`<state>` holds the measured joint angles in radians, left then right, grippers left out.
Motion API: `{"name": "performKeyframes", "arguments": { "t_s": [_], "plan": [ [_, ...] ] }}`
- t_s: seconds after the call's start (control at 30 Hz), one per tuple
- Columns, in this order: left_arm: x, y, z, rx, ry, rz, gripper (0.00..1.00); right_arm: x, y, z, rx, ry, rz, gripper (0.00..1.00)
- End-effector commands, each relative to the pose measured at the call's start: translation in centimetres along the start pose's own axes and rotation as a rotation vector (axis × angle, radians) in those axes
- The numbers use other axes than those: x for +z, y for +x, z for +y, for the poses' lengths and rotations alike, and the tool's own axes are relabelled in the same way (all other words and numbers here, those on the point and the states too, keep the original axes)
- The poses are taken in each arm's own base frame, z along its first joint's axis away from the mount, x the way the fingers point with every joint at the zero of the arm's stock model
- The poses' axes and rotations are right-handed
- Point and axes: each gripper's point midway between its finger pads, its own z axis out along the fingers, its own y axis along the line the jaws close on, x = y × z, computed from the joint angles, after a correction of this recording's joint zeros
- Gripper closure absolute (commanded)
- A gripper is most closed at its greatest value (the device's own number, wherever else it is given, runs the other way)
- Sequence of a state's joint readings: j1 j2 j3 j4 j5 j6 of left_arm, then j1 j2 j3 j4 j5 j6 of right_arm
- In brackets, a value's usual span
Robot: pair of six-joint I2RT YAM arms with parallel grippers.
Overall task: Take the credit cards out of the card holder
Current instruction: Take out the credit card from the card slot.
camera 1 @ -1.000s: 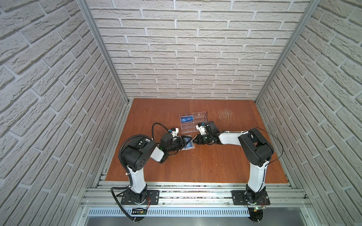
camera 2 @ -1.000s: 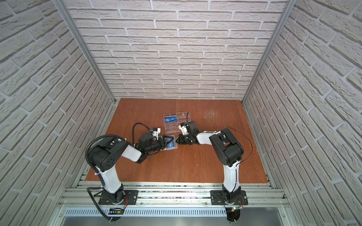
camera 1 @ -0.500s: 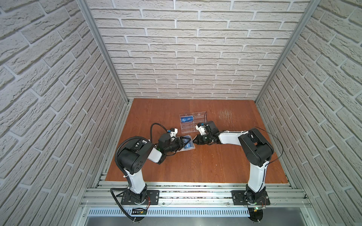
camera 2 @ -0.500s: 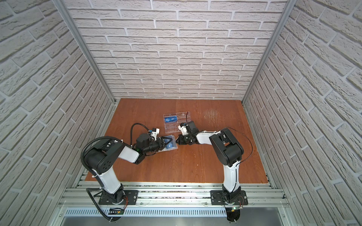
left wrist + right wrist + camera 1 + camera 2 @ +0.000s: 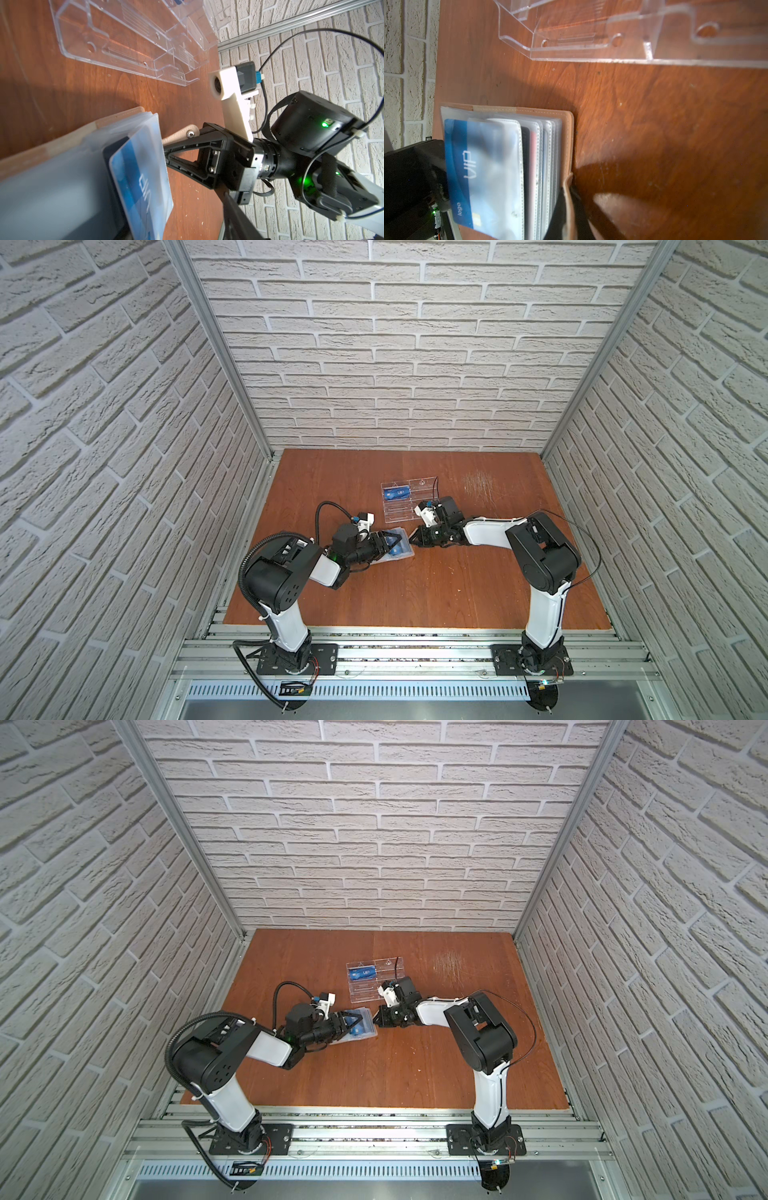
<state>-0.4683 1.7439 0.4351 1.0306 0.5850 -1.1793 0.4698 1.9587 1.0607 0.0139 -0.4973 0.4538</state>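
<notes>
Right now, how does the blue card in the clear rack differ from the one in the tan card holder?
The rack card sits in the clear rack; the holder card sticks partly out of a sleeve of the card holder. No gripper touches the rack card; the left gripper is at the holder card. Both are blue with white lettering.

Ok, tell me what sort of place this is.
Probably a robot test cell: brick-pattern wall panels set in aluminium posts, a left arm and right arm bolted to a slotted rail, and a wooden tabletop.
</notes>
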Motion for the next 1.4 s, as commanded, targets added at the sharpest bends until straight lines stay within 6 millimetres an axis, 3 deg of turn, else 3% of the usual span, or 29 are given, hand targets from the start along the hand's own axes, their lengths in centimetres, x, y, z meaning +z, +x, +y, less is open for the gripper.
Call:
{"name": "performKeyframes", "arguments": {
  "t_s": [0.0, 0.57, 1.07, 1.37],
  "plan": [
    [-0.5, -0.4, -0.1, 0.041, 0.023, -0.018, 0.47, 0.3, 0.1, 0.2, -0.024, 0.005, 0.01, 0.94],
    [-1.1, 0.2, 2.8, 0.072, -0.121, 0.006, 0.62, 0.2, 0.2, 0.3, -0.023, 0.001, 0.011, 0.94],
    [-1.6, -0.1, 3.0, 0.082, -0.138, -0.001, 0.71, 0.2, 0.1, 0.4, -0.022, -0.005, 0.012, 0.94],
    [-1.8, -0.3, 2.6, 0.092, -0.136, 0.001, 0.81, 0.2, 0.0, 0.5, -0.023, -0.007, 0.011, 0.94]
  ]
}}
